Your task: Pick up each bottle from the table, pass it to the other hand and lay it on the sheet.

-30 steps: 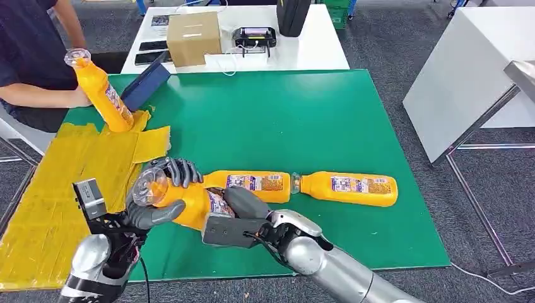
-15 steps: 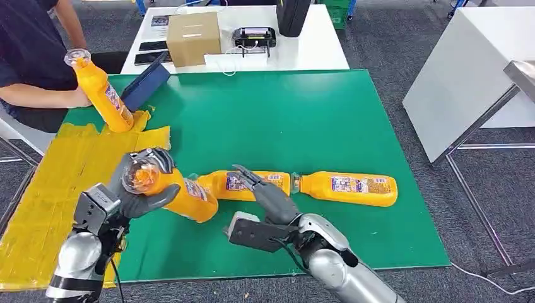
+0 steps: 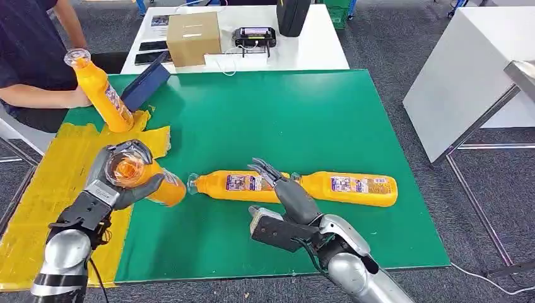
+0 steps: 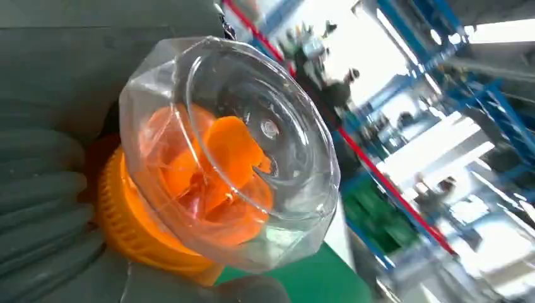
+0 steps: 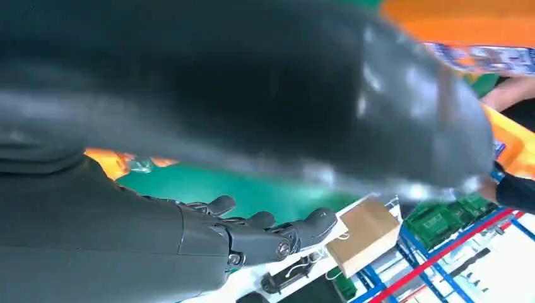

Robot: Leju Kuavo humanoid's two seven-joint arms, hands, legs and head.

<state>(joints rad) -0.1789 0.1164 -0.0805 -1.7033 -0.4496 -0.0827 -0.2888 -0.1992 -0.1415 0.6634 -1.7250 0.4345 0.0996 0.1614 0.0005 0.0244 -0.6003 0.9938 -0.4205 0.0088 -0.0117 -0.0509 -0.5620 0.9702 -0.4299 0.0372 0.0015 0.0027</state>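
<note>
We hold one orange bottle (image 3: 146,180) in our left robot hand (image 3: 112,187). The fingers wrap around its neck, just under the clear cap (image 4: 230,148), and the cap points up toward us. The fat end of the bottle sticks out past the hand, over the edge where the yellow sheet (image 3: 63,189) meets the green worktop (image 3: 271,113). The bottle is up in the air and not lying down yet.

Our right robot hand (image 3: 287,196) holds nothing. Its fingers are spread apart and point away from us. It floats high over the worktop, well apart from the left robot hand.

Right under the right robot hand's fingers lie two more orange bottles. The near bottle (image 3: 236,185) lies on its side between our two hands. The far bottle (image 3: 347,188) lies on its side past the right robot hand, on the side away from the left one.

Beyond the left robot hand, a person (image 3: 31,57) holds another bottle (image 3: 99,91) standing tilted on the far end of the sheet.

We think the passing part is done for this bottle, and the step now is laying it down. Next, the left robot hand should move out over the sheet, lower the bottle onto its side and let go. The bottle is round, so it might roll.
</note>
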